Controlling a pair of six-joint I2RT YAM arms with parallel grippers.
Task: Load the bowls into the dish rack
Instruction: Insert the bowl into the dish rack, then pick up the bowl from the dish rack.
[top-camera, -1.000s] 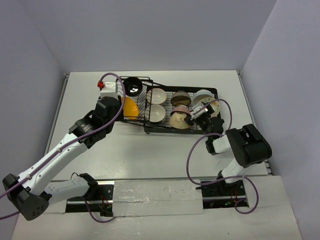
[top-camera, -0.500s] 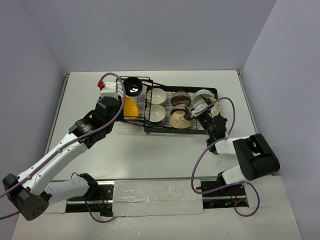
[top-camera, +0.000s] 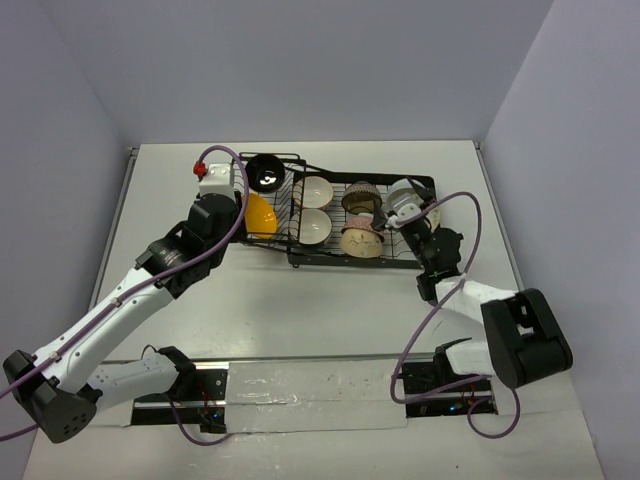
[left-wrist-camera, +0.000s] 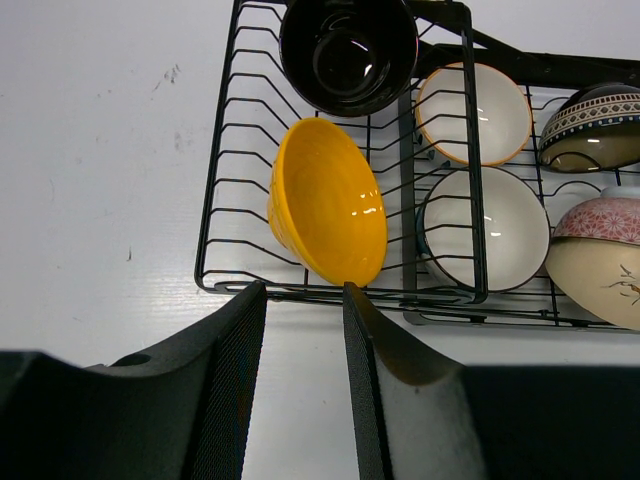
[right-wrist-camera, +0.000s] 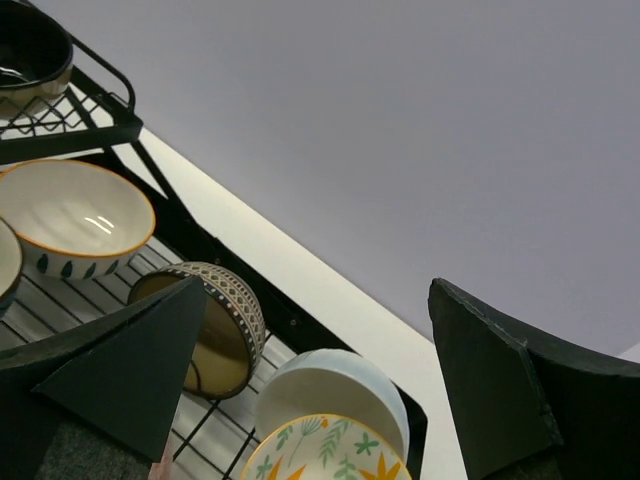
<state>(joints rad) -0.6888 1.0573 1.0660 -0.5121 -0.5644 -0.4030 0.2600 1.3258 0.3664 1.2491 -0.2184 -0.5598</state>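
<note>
The dish rack (top-camera: 330, 262) lies on the counter (top-camera: 300, 320), its long axis running left to right. In its left section the orange-yellow bowl (left-wrist-camera: 330, 205) stands tilted on edge, mouth turned rightward. The left pincer (left-wrist-camera: 302, 292) hovers at the near rim, narrowly parted, empty. The right pincer (right-wrist-camera: 315, 300) gapes wide above the rack's right end, holding nothing.
</note>
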